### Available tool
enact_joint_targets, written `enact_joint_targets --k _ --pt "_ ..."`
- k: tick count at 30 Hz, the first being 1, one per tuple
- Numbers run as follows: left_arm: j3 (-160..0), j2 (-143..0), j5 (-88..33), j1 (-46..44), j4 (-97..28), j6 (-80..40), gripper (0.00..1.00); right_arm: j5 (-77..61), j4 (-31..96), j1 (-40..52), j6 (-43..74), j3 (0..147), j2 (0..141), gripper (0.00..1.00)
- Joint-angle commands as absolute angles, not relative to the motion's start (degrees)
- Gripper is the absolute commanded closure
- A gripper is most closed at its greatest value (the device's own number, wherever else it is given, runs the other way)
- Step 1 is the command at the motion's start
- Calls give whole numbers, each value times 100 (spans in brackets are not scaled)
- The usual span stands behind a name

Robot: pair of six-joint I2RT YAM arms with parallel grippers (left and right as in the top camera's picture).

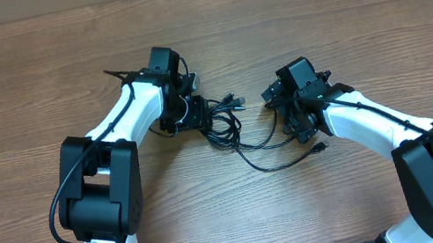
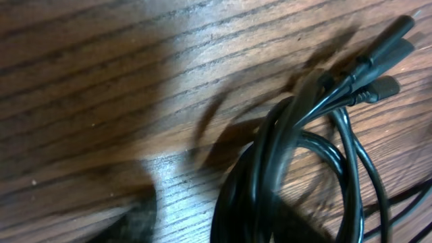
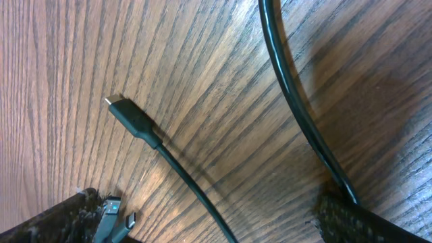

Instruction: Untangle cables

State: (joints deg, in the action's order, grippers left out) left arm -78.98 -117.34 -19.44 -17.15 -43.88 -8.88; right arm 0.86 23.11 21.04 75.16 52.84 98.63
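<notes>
- Brown wood-grain tabletop filling all three views
- White-and-black left robot arm and right robot arm angled inward
- Thin black cables lying in a loose tangle on the wood between the two wrists, a few strands trailing toward the right arm
- Left gripper low over the tangle's left edge, bundled loops close under its camera; fingers about half open and closing
- Right gripper spread wide, dark fingers well apart, a black cord running down beside one of them
- Small silver-tipped black plug flat on the wood ahead of those fingers; three black plug ends side by side at the bundle's top
</notes>
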Motion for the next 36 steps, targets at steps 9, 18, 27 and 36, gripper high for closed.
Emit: enact_joint_targets --k 9,18,27,36 --pt "-7743 -11220 -1015 -1575 -4193 -2097 96 -1186 1450 2093 5231 5144 10005 14" --pt "-7743 -10331 67 -1297 -4379 -3153 96 -1260 1393 2093 5033 5144 10005 0" --pt "-7723 -10569 45 -1275 -4567 -3944 96 -2078 1188 2093 3868 5144 10005 0" --pt "-7791 -10573 43 -1155 -4661 -3269 40 -2115 1111 2093 3844 5144 10003 0"
